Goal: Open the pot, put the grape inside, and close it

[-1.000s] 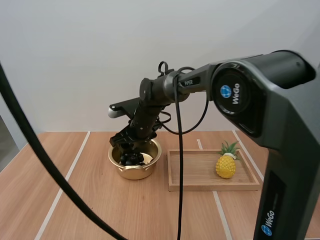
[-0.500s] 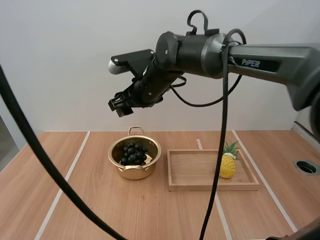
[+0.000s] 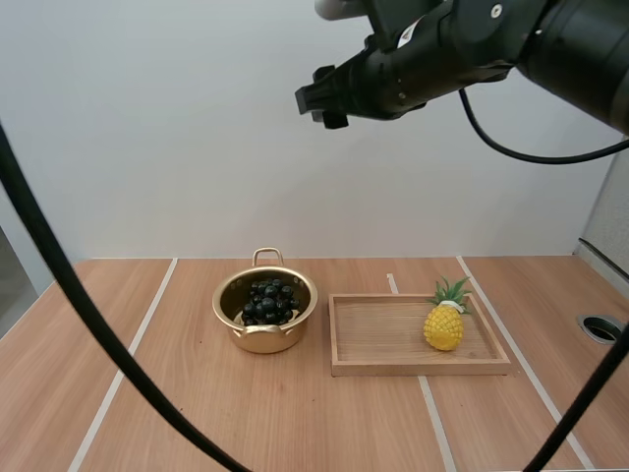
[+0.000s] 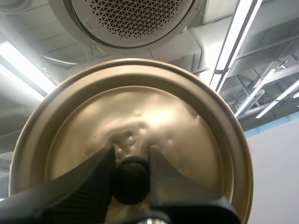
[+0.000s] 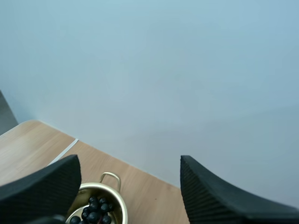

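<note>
Holding lid (image 4: 187,140), thin stiff metal, probably light and slick, by its black knob (image 4: 130,181) pinched in left gripper (image 4: 131,161); right gripper (image 5: 130,163) spread wide, empty, high above uncovered pot (image 3: 263,337) of grapes (image 3: 268,301) on tabletop (image 3: 197,413).

Air over pot (image 3: 263,339) mouth free; right gripper (image 3: 316,102) high overhead. Tray (image 3: 418,369) w/ pineapple (image 3: 443,327) blocks table's (image 3: 177,413) right half, just beside pot.

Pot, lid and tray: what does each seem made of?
Pot: probably metal, gold-coloured and glossy, with bright highlights on its wall.
Lid: similar gold-toned metal, with a soft sheen and small dents.
Tray: looks like wood, pale brown and matte.
</note>
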